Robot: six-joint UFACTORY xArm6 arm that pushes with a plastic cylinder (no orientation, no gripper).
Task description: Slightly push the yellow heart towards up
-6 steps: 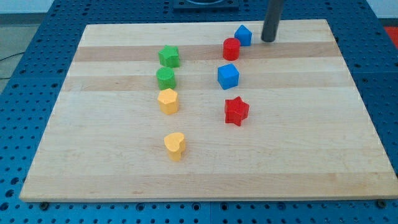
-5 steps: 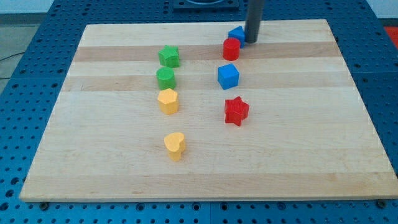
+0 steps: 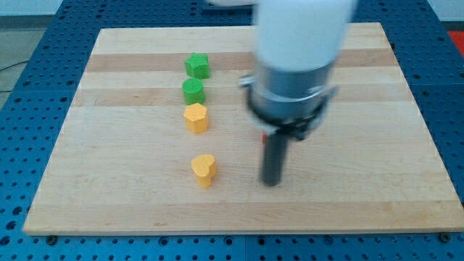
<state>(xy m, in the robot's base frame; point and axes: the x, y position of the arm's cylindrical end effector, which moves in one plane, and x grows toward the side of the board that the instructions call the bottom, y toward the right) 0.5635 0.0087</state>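
The yellow heart lies on the wooden board in the lower middle. My tip rests on the board to the right of the heart, a clear gap away, a little lower in the view. The arm's white and dark body covers the blocks to the upper right. A yellow hexagonal block sits above the heart.
A green round block and a green star-like block stand in a column above the yellow block. A sliver of red shows behind the rod. The blue blocks and the red cylinder are hidden by the arm.
The arm has swung from the top right of the board down toward the view's bottom. My tip now sits right of the yellow heart. No visible block has moved.
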